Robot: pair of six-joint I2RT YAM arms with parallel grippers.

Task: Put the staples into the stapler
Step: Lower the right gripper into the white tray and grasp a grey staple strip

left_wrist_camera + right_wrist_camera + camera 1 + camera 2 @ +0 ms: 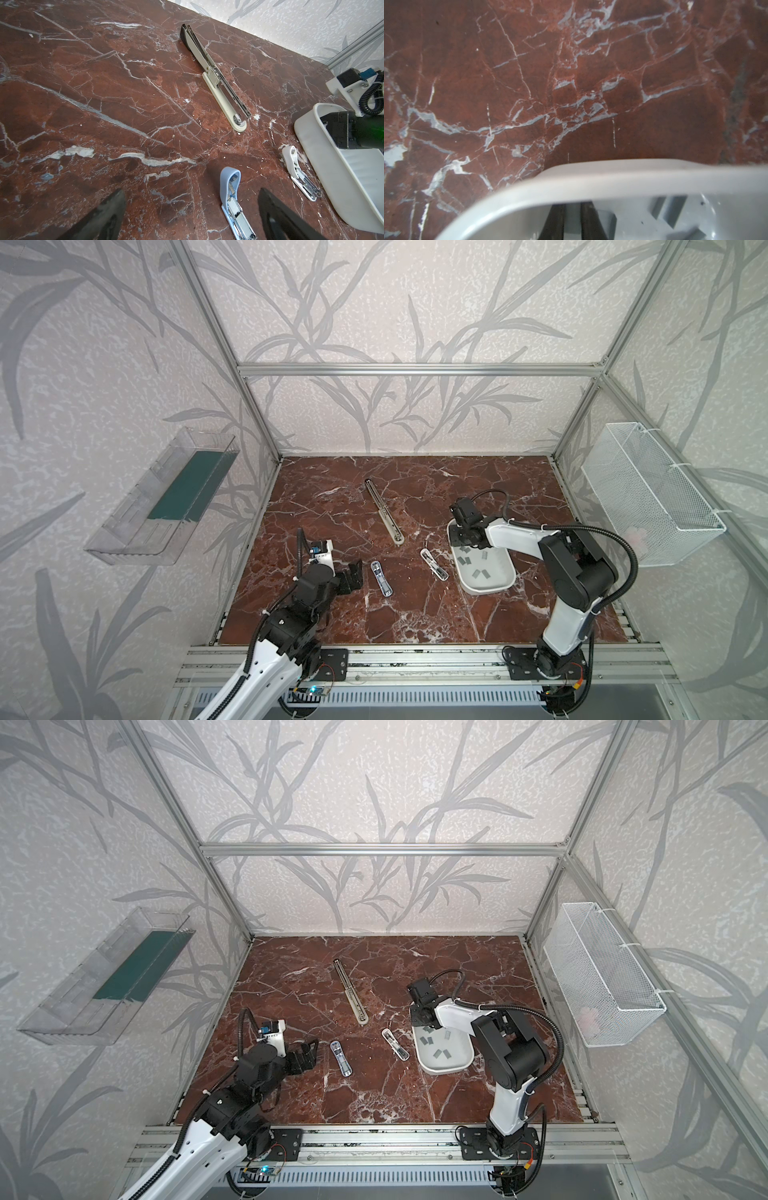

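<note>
Three staplers lie open on the red marble: a long beige stapler point(384, 512) point(220, 83) at the back, a small blue stapler point(381, 578) point(232, 199) and a small white stapler point(433, 564) point(299, 176). Several grey staples point(484, 573) point(675, 209) lie in a white tray point(486, 591) point(612, 176). My right gripper point(465, 546) point(573, 207) reaches down into the tray's far end, its fingers close together with a grey strip between them. My left gripper point(356, 576) point(192, 197) hovers open just left of the blue stapler, holding nothing.
A clear plastic bin point(162, 506) hangs on the left wall and a white wire basket point(652, 497) on the right wall. Aluminium frame posts stand at the table's back corners. The white stapler lies close beside the tray's left wall.
</note>
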